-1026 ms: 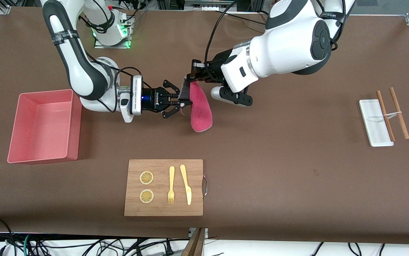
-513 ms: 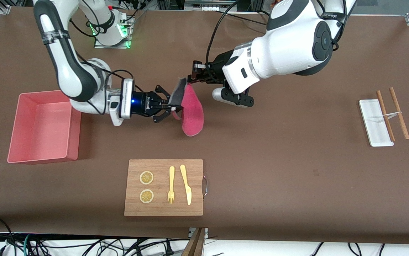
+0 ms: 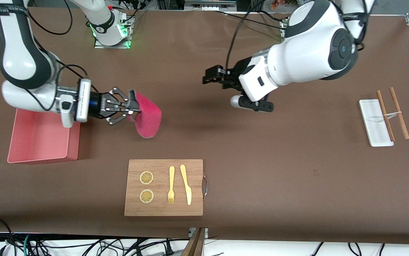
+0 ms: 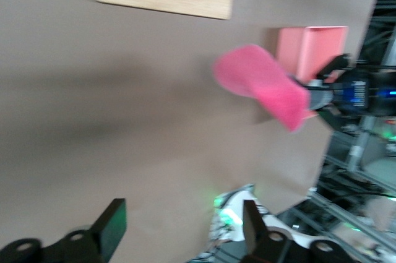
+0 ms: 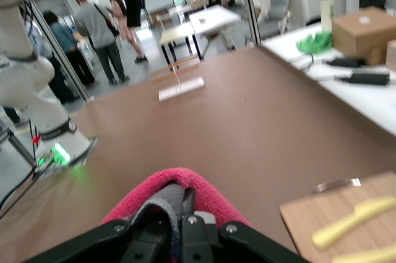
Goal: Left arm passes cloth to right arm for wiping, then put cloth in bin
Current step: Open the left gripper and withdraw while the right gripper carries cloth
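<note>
My right gripper [image 3: 130, 106], the black claw with the blue light, is shut on the magenta-red cloth [image 3: 148, 118]. The cloth hangs from it above the brown table, between the pink bin [image 3: 40, 137] and the table's middle. In the right wrist view the cloth [image 5: 185, 192] folds over my fingers [image 5: 185, 229]. My left gripper [image 3: 209, 77], the white boxy hand with black flat fingers, is open and empty over the table's middle. The left wrist view shows its fingers [image 4: 114, 226] spread wide, with the cloth [image 4: 263, 86] and the bin [image 4: 309, 49] farther off.
A wooden cutting board [image 3: 163, 187] with two lemon slices, a yellow fork and a yellow knife lies near the front edge. A small white tray [image 3: 375, 122] with two brown sticks lies toward the left arm's end.
My left gripper let go of the cloth and drew back toward its own end. My right gripper carried the cloth toward the bin.
</note>
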